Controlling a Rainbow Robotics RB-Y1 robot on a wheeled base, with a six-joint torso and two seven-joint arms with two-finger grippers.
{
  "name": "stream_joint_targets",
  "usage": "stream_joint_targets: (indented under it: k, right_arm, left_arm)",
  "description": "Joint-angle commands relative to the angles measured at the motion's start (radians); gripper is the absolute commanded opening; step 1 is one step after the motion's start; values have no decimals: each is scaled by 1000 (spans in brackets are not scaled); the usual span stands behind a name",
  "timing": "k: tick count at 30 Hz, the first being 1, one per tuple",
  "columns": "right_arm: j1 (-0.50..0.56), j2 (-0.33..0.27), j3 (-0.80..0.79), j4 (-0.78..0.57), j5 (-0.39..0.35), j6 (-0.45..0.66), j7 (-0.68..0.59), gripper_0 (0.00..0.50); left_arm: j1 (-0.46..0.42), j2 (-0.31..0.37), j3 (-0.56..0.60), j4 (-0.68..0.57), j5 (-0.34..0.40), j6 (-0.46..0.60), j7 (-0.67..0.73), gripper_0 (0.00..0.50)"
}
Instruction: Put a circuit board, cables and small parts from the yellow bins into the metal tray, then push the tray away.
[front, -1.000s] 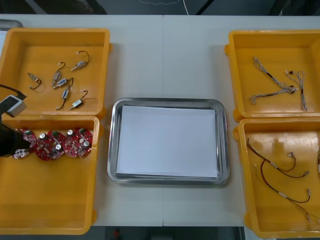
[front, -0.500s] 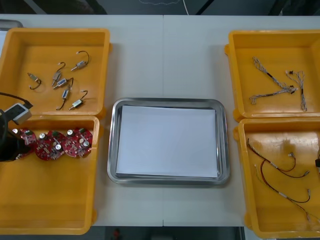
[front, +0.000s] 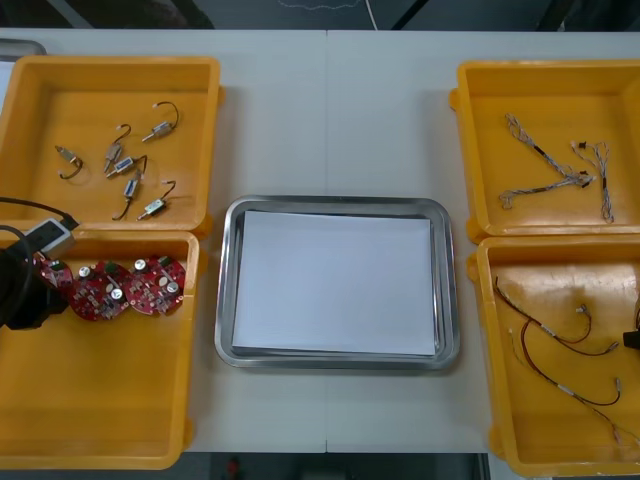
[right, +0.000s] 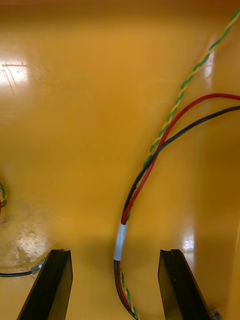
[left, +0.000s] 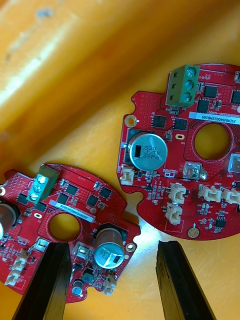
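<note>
Circuit boards (front: 120, 285) lie in the lower-left yellow bin (front: 100, 400) beneath the left gripper (left: 112, 250), fingers (left: 50, 280) spread wide. At lower right, the right gripper (right: 115, 252) straddles a cable (right: 119, 240), fingers wide. Centre frame, the metal tray (front: 337, 280) sits mid-desk (front: 330, 120).

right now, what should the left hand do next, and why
Probably ease the left hand straight down and close. Its fingers stand open above a red circuit board in the yellow bin, the board's edge between them.
</note>
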Motion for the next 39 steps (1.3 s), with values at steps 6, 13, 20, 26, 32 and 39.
stream_joint_targets:
  k: [6,13,20,26,32,39]
  right_arm:
    - [34,8,34,34,15,-46,51,500]
    - [34,21,63,49,15,-75,51,500]
    - [34,40,66,64,21,-77,63,427]
    - [34,51,64,64,18,-77,60,0]
    - [34,51,49,55,-8,-77,65,0]
    - [34,49,-32,-37,-31,26,66,0]
  left_arm:
    - [18,45,-44,2,-39,-55,-79,500]
    - [21,45,-47,4,-42,-55,-83,500]
    - [28,45,-47,2,-45,-57,-85,500]
    - [28,45,-47,4,-47,-57,-85,489]
    - [29,45,-47,4,-47,-55,-86,0]
    - [34,45,-47,2,-48,-57,-85,0]
